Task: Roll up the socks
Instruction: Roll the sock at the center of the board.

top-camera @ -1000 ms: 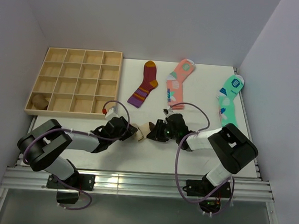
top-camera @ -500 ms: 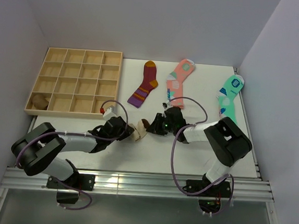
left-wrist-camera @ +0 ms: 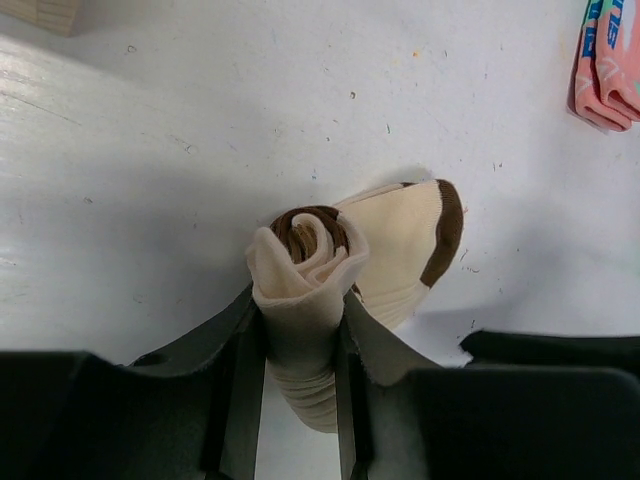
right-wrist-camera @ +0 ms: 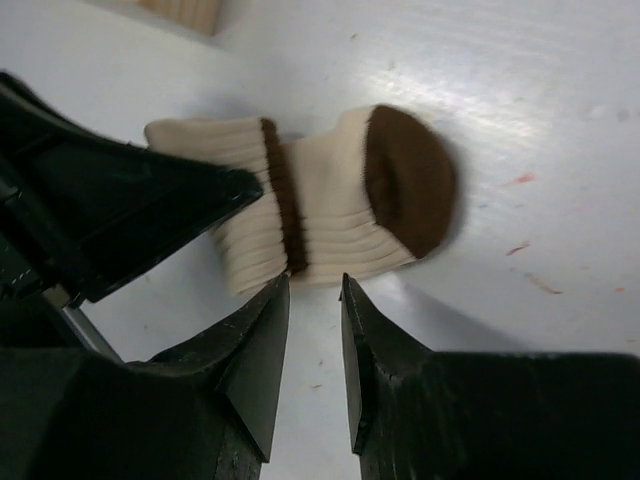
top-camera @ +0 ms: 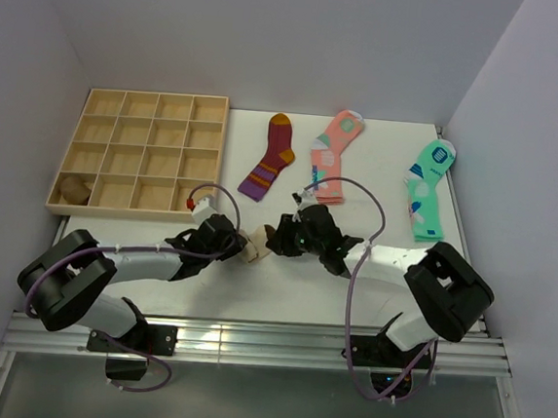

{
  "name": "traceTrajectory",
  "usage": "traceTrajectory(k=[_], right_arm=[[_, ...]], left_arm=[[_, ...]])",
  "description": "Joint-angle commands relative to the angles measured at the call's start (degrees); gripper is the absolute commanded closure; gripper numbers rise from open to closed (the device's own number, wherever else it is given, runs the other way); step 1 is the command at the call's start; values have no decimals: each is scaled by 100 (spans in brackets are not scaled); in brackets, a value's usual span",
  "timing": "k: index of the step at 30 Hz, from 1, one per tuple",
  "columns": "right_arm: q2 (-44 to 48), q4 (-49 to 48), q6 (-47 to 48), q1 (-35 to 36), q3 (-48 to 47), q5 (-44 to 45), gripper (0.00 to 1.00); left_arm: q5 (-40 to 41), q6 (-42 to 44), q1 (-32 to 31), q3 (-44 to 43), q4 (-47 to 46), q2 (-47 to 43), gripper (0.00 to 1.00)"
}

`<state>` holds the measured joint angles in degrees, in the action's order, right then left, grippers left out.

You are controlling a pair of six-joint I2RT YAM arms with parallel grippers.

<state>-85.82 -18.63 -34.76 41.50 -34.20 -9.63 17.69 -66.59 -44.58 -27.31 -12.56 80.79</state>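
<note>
The beige sock (left-wrist-camera: 300, 275) with dark brown toe and band is partly rolled on the white table. My left gripper (left-wrist-camera: 300, 310) is shut on its rolled end, and the spiral stands up between the fingers. The toe end (right-wrist-camera: 410, 180) lies flat beyond it. My right gripper (right-wrist-camera: 313, 285) is slightly open and empty, with its tips at the sock's near edge by the brown band. In the top view the two grippers (top-camera: 244, 249) (top-camera: 280, 238) meet at the sock (top-camera: 259, 243). A brown rolled bundle (top-camera: 74, 188) lies in the tray's near-left compartment.
The wooden compartment tray (top-camera: 122, 212) stands at the back left. A maroon striped sock (top-camera: 270, 157), a pink patterned sock (top-camera: 333, 155) and a mint-green sock (top-camera: 428, 183) lie flat along the back. The pink sock's edge shows in the left wrist view (left-wrist-camera: 605, 70).
The right arm's elbow has swung out to the right, while its gripper stays by the sock's toe end. The left gripper keeps hold of the roll, which has shifted slightly left.
</note>
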Motion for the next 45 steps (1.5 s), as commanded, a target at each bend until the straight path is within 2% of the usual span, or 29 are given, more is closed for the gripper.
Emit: traceTrajectory(k=[1, 7, 19, 21, 22, 26, 29, 37, 40, 45], right_arm=[[31, 185, 40, 358, -271, 348, 65], [-418, 317, -92, 596, -711, 277, 66], [-1068, 194, -399, 632, -914, 58, 67], [-1112, 167, -426, 632, -887, 31, 71], [-1130, 132, -452, 632, -826, 40, 76], [-1183, 184, -487, 632, -764, 31, 89], [-1226, 176, -522, 632, -676, -21, 99], [-1446, 325, -602, 614, -553, -13, 100], [-1516, 325, -654, 544, -474, -39, 100], [-1613, 352, -663, 438, -439, -127, 100]], left_arm=[[252, 216, -25, -169, 491, 77, 100], [331, 225, -60, -240, 640, 50, 100], [314, 190, -113, -319, 693, 174, 100], [314, 199, -113, -336, 711, 174, 100], [314, 207, -121, -345, 719, 165, 100], [296, 190, -121, -345, 720, 138, 99], [287, 190, -121, -371, 728, 103, 94], [296, 111, -121, -389, 807, -90, 79], [287, 76, -113, -372, 807, -204, 70], [287, 76, -121, -310, 755, -380, 49]])
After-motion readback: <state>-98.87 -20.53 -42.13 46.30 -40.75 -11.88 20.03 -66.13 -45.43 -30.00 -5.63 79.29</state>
